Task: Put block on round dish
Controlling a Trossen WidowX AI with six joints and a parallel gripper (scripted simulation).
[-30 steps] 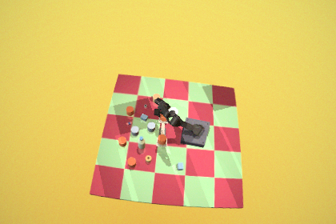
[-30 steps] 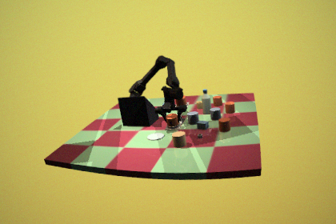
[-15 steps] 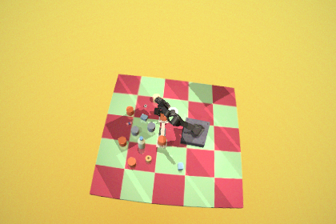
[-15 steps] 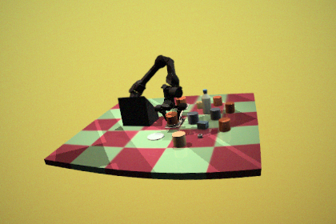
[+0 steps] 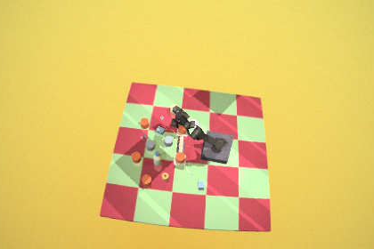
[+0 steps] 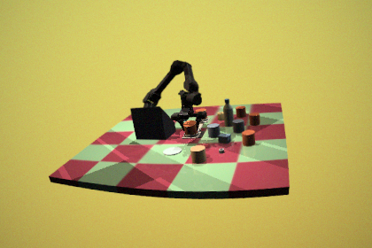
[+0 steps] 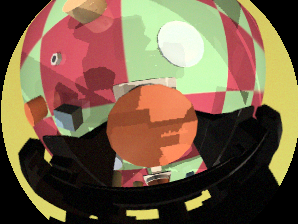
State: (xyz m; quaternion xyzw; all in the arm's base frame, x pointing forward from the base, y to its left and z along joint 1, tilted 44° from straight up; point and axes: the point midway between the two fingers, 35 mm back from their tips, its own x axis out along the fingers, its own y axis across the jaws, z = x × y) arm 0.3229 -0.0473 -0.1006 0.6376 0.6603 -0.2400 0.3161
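Observation:
My gripper (image 5: 182,128) (image 6: 189,126) (image 7: 149,114) is shut on the near orange cup (image 5: 182,131) (image 6: 189,128) (image 7: 152,131), with a finger on either side. The cup is upright at one end of the pale balance (image 5: 181,144) (image 7: 167,82); no clear gap shows below it. The other orange cup (image 5: 180,156) (image 6: 201,111) stands on the balance's far end. The white round dish (image 6: 172,151) (image 7: 180,44) lies flat on the mat, with nothing on it. The block is not visible under either cup.
A tan cup (image 5: 173,108) (image 6: 198,154) (image 7: 86,9) stands near the dish. A blue-grey block (image 5: 160,130) (image 6: 224,138) (image 7: 69,117), a grey-blue cylinder (image 5: 168,140) (image 6: 213,130), a bottle (image 5: 157,159) (image 6: 228,114) and several other orange cups stand beyond the balance.

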